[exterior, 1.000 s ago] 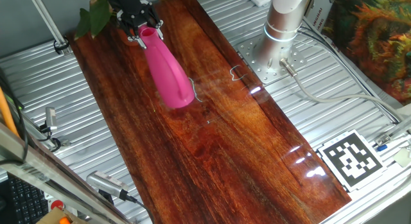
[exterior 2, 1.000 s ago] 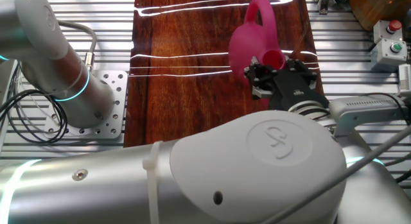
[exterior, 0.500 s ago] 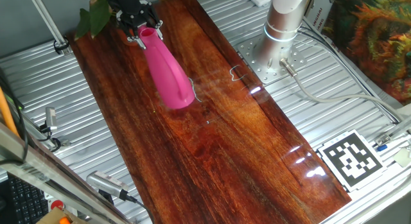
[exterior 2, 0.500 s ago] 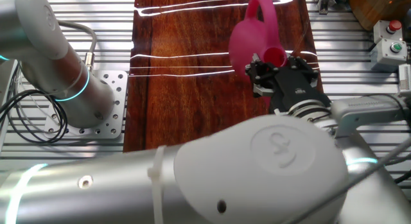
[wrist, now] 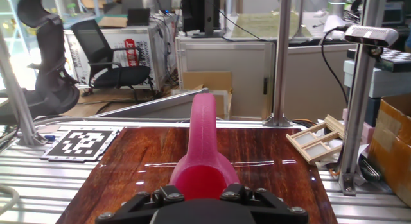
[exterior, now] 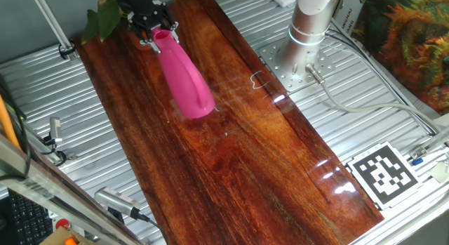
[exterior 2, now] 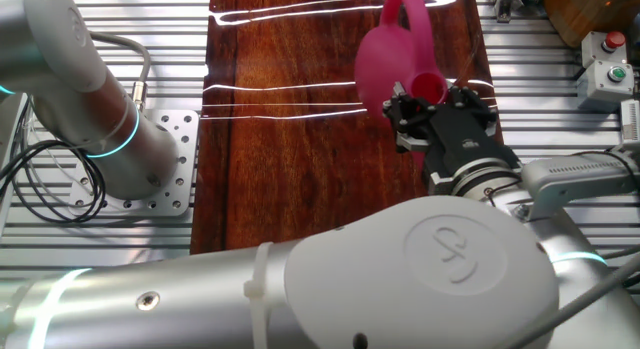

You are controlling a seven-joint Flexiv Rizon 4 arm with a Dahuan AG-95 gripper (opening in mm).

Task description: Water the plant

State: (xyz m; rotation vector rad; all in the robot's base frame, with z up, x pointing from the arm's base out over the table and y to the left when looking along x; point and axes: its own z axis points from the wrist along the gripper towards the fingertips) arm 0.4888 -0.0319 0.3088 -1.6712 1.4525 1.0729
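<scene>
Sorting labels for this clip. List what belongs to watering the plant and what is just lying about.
Belongs to the job:
- pink watering can, tilted, its spout end at the gripper
- plant, only a few green leaves showing at the table edge

Just lying about:
- black-and-white marker tag
- wooden frame
- button box
- orange-and-green foliage

On the long wooden bench [exterior: 231,140], the pink plastic watering can [exterior: 186,80] leans with its spout end in the black tool [exterior: 153,29], just beside the dark-green leafy plant [exterior: 102,17] at the bench's far corner.
</scene>
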